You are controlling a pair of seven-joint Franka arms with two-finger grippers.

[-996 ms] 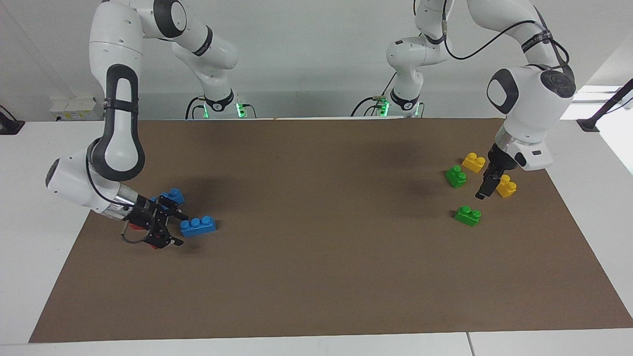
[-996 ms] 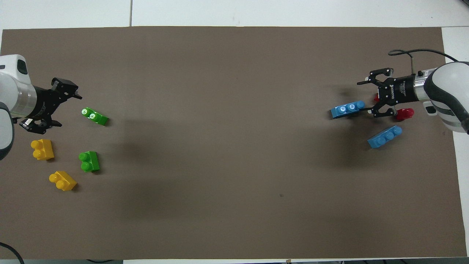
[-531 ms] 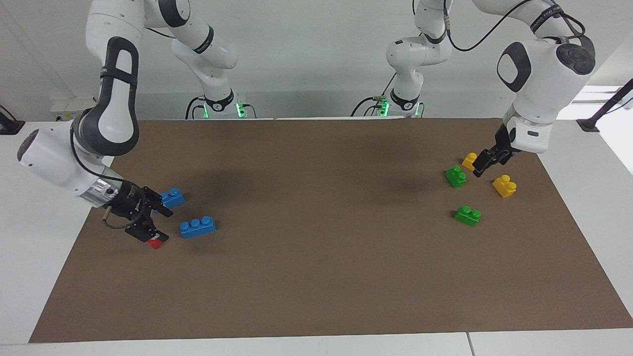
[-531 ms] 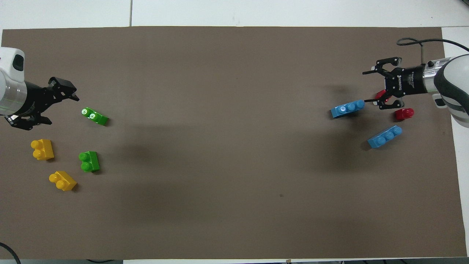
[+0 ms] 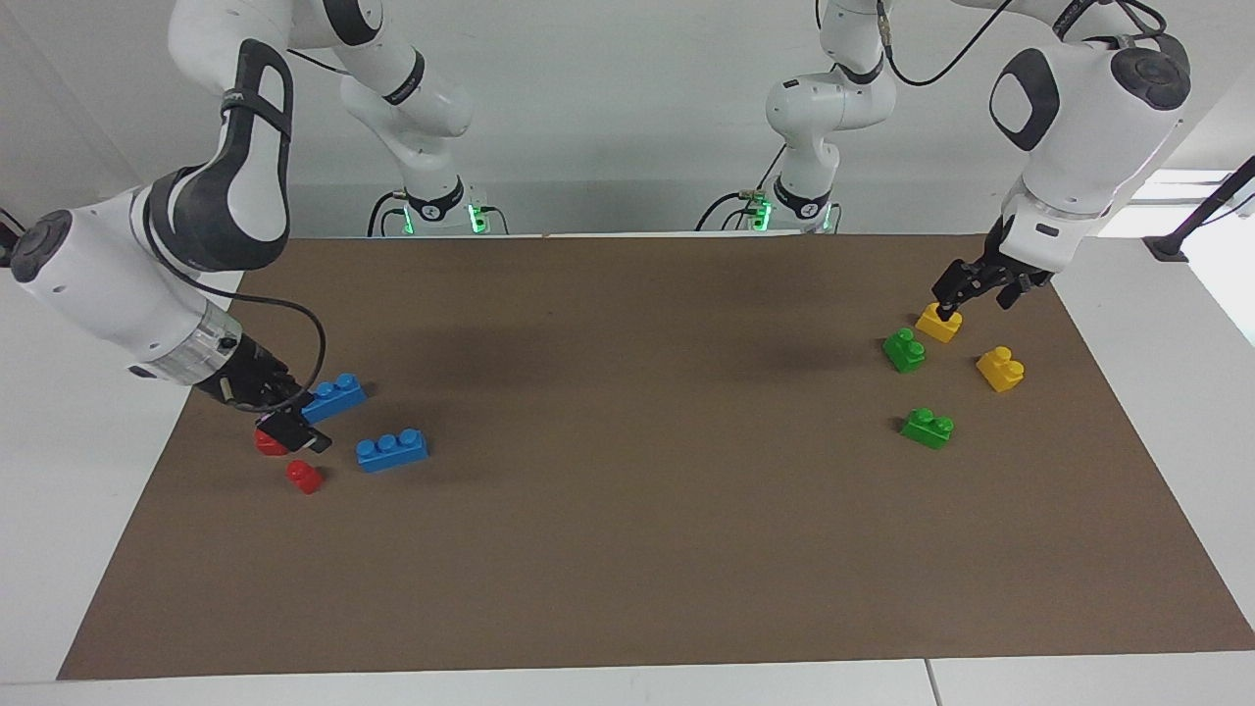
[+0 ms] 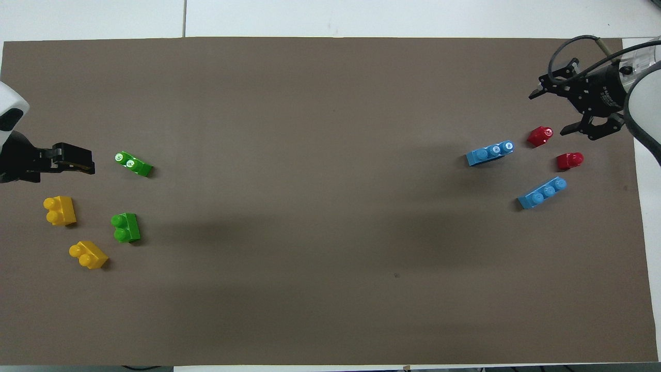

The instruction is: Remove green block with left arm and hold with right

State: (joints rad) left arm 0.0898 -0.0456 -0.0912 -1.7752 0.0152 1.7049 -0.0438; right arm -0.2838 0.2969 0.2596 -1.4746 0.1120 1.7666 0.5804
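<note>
Two green blocks (image 5: 904, 350) at middle right of the facing view, loose on the mat. Left gripper (image 5: 966, 289) hovering above-right, empty, open, how far unclear. Right gripper (image 6: 573, 111) spread, empty. Descend squarely, centred.

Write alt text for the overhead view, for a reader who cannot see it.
Both end effectors are empty at the ends of a brown mat: the left end effector beside two green blocks and two yellow blocks, the right end effector, open, by two blue bricks and two red pieces.
</note>
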